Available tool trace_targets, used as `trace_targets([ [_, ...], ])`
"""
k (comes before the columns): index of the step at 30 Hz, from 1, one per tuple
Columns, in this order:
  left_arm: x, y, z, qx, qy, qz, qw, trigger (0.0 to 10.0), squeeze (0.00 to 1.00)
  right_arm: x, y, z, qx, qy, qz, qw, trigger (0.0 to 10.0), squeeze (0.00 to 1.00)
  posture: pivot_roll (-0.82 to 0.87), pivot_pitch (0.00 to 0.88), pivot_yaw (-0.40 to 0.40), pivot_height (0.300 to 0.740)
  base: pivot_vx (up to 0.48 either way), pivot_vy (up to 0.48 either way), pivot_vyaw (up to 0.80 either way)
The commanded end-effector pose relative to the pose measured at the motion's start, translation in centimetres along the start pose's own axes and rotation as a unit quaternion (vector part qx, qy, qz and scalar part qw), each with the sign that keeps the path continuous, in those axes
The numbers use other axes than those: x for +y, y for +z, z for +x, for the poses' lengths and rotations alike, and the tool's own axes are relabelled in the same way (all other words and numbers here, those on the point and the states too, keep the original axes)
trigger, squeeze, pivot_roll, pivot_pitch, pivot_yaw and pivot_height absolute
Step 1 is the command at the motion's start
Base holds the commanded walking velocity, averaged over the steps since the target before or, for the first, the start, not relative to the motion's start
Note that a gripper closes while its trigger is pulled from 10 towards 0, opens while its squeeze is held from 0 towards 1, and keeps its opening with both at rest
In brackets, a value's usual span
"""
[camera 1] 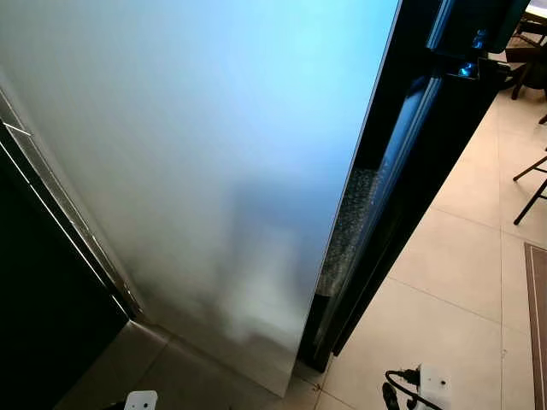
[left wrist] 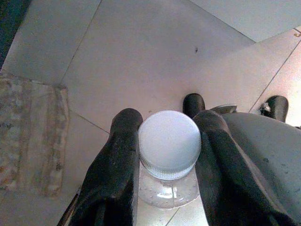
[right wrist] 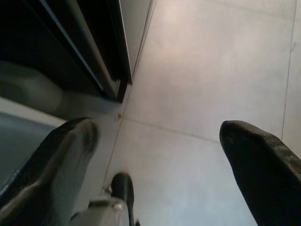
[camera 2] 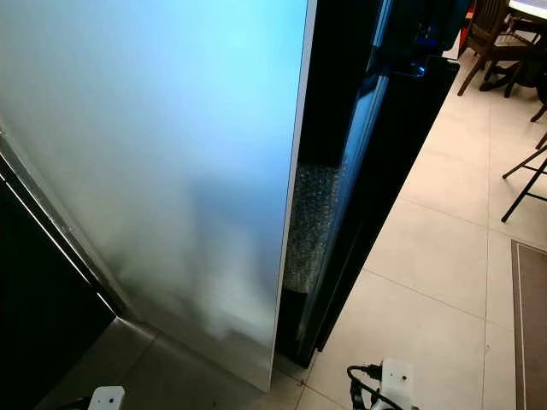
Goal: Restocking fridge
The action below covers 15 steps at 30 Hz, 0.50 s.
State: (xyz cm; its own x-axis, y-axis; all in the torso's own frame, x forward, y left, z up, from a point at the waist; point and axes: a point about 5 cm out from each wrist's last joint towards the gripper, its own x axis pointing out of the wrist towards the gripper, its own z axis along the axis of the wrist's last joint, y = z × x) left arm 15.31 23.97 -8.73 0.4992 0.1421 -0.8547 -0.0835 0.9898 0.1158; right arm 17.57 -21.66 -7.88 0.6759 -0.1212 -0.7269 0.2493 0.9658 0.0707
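While the robot stands close against the fridge, the left eye view takes in a broad pale door panel point(camera 1: 188, 171) sweeping from far left to near centre, its near edge ending just above the tiled floor point(camera 1: 444, 282). To the panel's right a dark door edge point(camera 1: 402, 171) runs into the distance, with a strip of bubble wrap point(camera 1: 346, 222) showing in the narrow gap between the two. No shelf or compartment can be seen, so nothing here shows any item stocked.

The right eye view gives the same scene, with chair legs point(camera 2: 521, 184) standing on the tiles at far right and a white wrist housing with a black cable point(camera 2: 389, 380) low at near right.

In the left wrist view, the left gripper point(left wrist: 169, 146) is clenched around the neck of a clear bottle point(left wrist: 167, 188), one black finger pressed to each side just below its white cap point(left wrist: 169, 139). The bottle hangs over floor tiles, with a worn mat point(left wrist: 28, 132) lying off to one side.

In the right wrist view, the right gripper point(right wrist: 174, 146) is spread wide and carries nothing, pointing down at bare tiles beside the fridge's dark base point(right wrist: 94, 52).

By this showing, the pick-up is done; getting a door open enough, probably with the free right gripper, and setting the bottle inside are left.
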Motion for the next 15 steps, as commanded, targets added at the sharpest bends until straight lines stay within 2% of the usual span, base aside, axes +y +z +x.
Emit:
trace_targets([
  [1, 0.2, -0.1, 0.0, 0.004, 0.003, 0.003, 1.000, 10.0, 0.00, 0.0, 0.2, -0.1, -0.014, 0.007, -0.011, 1.000, 10.0, 0.00, 0.04, 0.000, -0.042, 0.740, 0.000, 0.000, 0.00],
  [2, 0.2, -0.1, 0.0, 0.004, 0.003, 0.003, 1.000, 10.0, 0.00, 0.0, 0.2, -0.1, -0.014, 0.007, -0.011, 1.000, 10.0, 0.00, 0.04, 0.000, -0.042, 0.740, 0.000, 0.000, 0.00],
  [5, 0.3, 0.0, 0.0, 0.001, 0.006, 0.003, 1.000, 10.0, 0.00, 0.3, 0.9, 0.0, -0.035, 0.032, -0.077, 0.996, 10.0, 0.00, 0.05, 0.000, -0.045, 0.740, 0.000, 0.000, 0.00],
  [7, 0.3, 0.0, 0.0, 0.000, 0.007, 0.003, 1.000, 10.0, 0.00, 0.5, 1.1, 0.0, -0.042, 0.042, -0.101, 0.993, 10.0, 0.00, 0.05, 0.000, -0.045, 0.740, 0.000, 0.000, 0.00],
  [15, 0.3, -0.1, 0.0, 0.001, 0.008, 0.006, 1.000, 10.0, 0.00, 0.5, 1.3, -0.1, -0.060, 0.041, -0.091, 0.993, 10.0, 0.00, 0.04, 0.000, -0.050, 0.740, 0.000, 0.000, 0.00],
])
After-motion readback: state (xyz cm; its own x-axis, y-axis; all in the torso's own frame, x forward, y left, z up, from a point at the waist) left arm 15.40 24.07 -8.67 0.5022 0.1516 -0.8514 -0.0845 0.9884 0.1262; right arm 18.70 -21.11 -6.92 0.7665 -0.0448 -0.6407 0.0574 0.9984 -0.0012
